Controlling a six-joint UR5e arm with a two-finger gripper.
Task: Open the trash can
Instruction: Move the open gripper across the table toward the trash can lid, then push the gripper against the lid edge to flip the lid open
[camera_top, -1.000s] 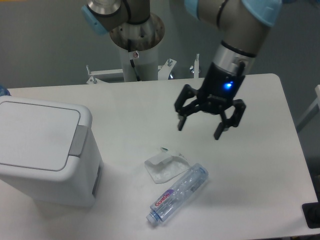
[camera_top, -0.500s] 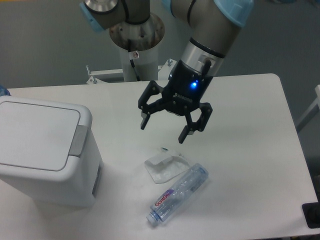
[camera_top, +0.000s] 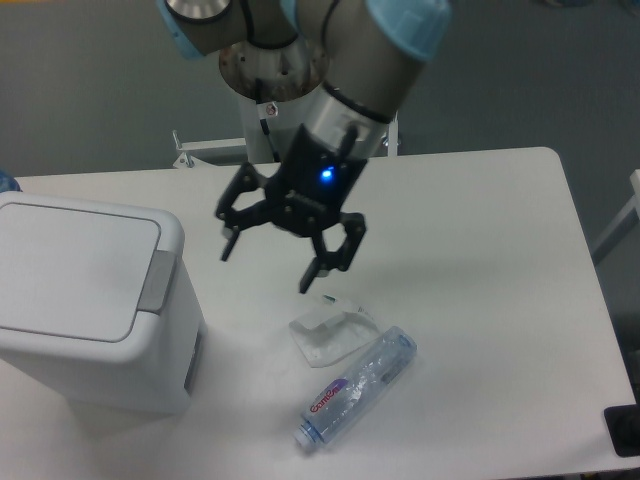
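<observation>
1. Far left on the table (camera_top: 480, 230): trash can (camera_top: 85, 300), big white boxy bin, flat lid down, grey push tab (camera_top: 155, 281) on its right edge.
2. Right of the bin, up in the air: gripper (camera_top: 268, 263), black, blue light glowing on its body, fingers spread wide, holding nothing, well clear of the lid.
3. Just below the gripper, flat on the tabletop: clear plastic wrapper (camera_top: 328, 335), crumpled.
4. Touching the wrapper's lower right: plastic bottle (camera_top: 355, 388), lying on its side, red label, cap end toward the near edge.
5. Behind, top centre: arm's base column (camera_top: 275, 110).
</observation>
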